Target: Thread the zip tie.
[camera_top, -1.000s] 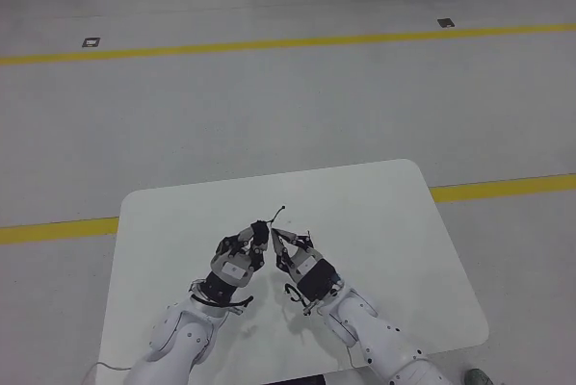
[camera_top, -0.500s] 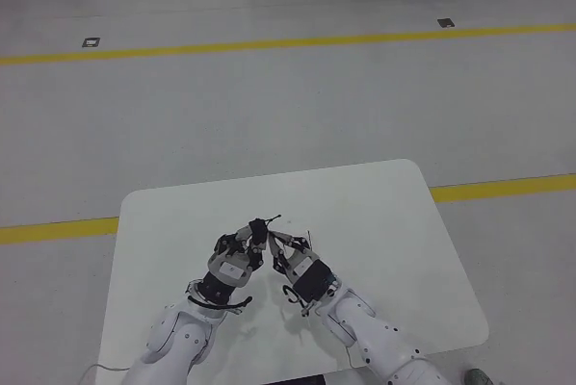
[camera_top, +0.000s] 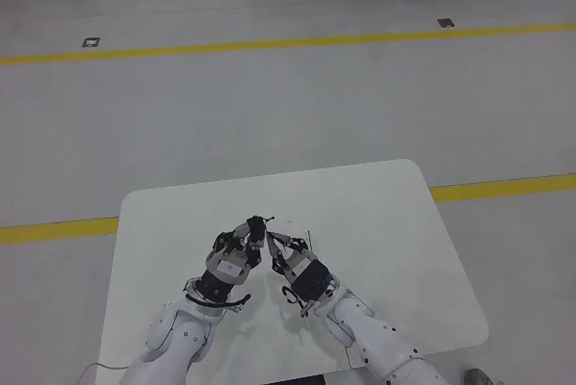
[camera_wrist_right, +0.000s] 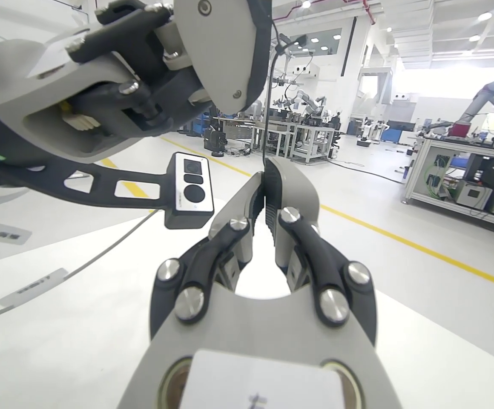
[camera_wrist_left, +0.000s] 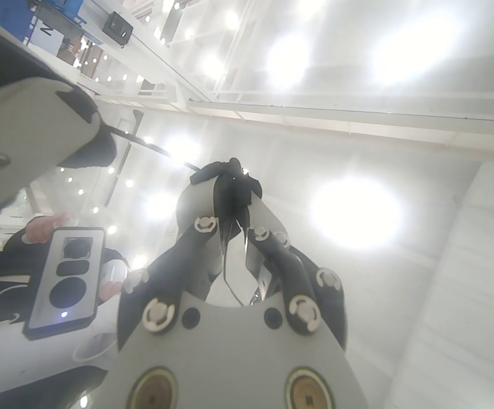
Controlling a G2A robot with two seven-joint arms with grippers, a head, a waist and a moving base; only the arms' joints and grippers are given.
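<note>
**Both grippers clamping the zip tie over the table**

The left gripper (camera_top: 256, 229) and the right gripper (camera_top: 280, 248) are meeting tip to tip above the middle of the white, round-cornered table (camera_top: 394, 202). The left arm is coming in from the near left and the right arm from the near right. The thin black plastic zip tie (camera_wrist_right: 267, 108) is spanning the short gap between them, clear of the tabletop.

In the right wrist view, the right gripper's fingers are pressing together on the strap. From there the strap is rising in a slight curve to the dark pads of the left gripper. In the left wrist view, the left gripper's black pads are pinching the tie at their tips. One strand is running from there across to the right gripper's finger. Another thin dark strand is curving back between the left fingers toward the palm.
</note>
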